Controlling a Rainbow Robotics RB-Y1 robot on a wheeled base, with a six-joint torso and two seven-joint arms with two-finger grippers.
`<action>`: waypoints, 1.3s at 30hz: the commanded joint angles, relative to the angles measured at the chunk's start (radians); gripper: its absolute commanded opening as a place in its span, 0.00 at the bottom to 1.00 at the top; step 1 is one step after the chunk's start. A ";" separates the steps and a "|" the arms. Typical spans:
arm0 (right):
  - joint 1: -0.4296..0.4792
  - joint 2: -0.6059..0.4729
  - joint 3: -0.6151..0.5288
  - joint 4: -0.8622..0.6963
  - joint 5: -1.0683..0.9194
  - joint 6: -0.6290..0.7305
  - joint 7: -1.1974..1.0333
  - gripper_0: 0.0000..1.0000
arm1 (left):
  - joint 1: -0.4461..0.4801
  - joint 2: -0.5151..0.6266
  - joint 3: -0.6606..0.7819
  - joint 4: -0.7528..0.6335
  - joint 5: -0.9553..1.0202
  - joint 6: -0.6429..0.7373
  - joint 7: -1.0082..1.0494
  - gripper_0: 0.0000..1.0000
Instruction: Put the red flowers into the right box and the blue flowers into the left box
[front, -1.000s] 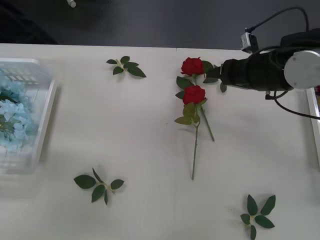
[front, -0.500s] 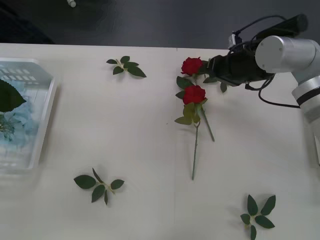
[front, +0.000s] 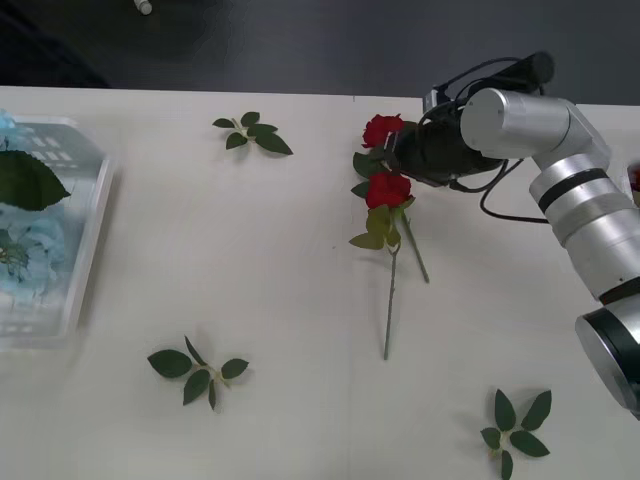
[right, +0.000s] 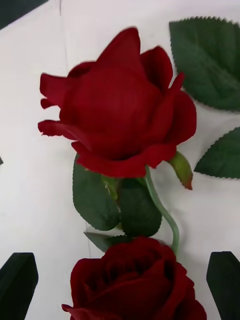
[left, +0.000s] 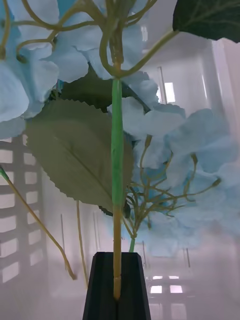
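Two red flowers lie mid-table, their stems crossing: the far one (front: 384, 130) (right: 120, 115) and the near one (front: 388, 188) (right: 135, 280). My right gripper (front: 398, 158) (right: 120, 287) hovers over them, open, with its black fingers (right: 17, 285) on either side of the near rose head. The left box (front: 85, 250) at the table's left holds blue flowers (front: 30, 250). My left gripper (left: 118, 290) is shut on the green stem of a blue flower (left: 150, 125), which hangs over the tray's slotted base with its leaf (front: 25, 180) above the tray. The right box is hidden behind my right arm.
Loose green leaf sprigs lie at the back (front: 252, 133), front left (front: 197, 370) and front right (front: 516, 425). More leaves (right: 210, 60) lie beside the far rose. The table's far edge runs along a dark floor.
My right arm has swung left and its gripper now sits over the two roses. On the left, a held blue flower with its big leaf has come into view over the tray.
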 joint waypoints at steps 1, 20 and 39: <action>-0.025 0.007 -0.008 -0.007 0.046 -0.005 -0.070 1.00 | -0.068 0.023 -0.004 0.057 -0.053 -0.016 0.023 0.00; -0.018 -0.030 -0.044 -0.012 0.198 0.091 -0.159 1.00 | -0.124 0.023 -0.037 0.153 -0.070 -0.089 0.011 0.94; 0.004 -0.047 -0.100 -0.021 0.303 0.143 -0.267 1.00 | 0.139 0.023 -0.027 -0.129 0.490 -0.089 -0.017 1.00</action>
